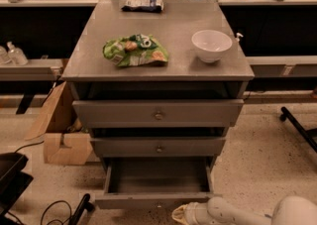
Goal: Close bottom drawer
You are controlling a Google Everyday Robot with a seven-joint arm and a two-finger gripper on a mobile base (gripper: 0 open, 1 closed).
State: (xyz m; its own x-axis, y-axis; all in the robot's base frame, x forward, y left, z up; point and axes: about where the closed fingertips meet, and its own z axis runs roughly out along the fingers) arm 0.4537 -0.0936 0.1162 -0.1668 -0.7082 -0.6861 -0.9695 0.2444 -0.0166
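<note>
The bottom drawer [157,201] of the grey cabinet is pulled out. Its shallow grey tray [158,178] is empty, and its slim front faces me low in the view. The knob on that front is hard to make out. My gripper [182,214] is at the bottom edge of the view, just in front of the right half of the drawer front and close to it. The white arm [237,214] runs off to the lower right. The middle drawer [158,146] and the top drawer [157,113] stand slightly out, each with a brass knob.
On the cabinet top [173,21] lie a green snack bag [133,50], a white bowl [211,44] and a blue bag [142,0]. A cardboard box [62,137] stands at the left. Cables and a black object [12,179] lie lower left. A chair leg [297,125] is at the right.
</note>
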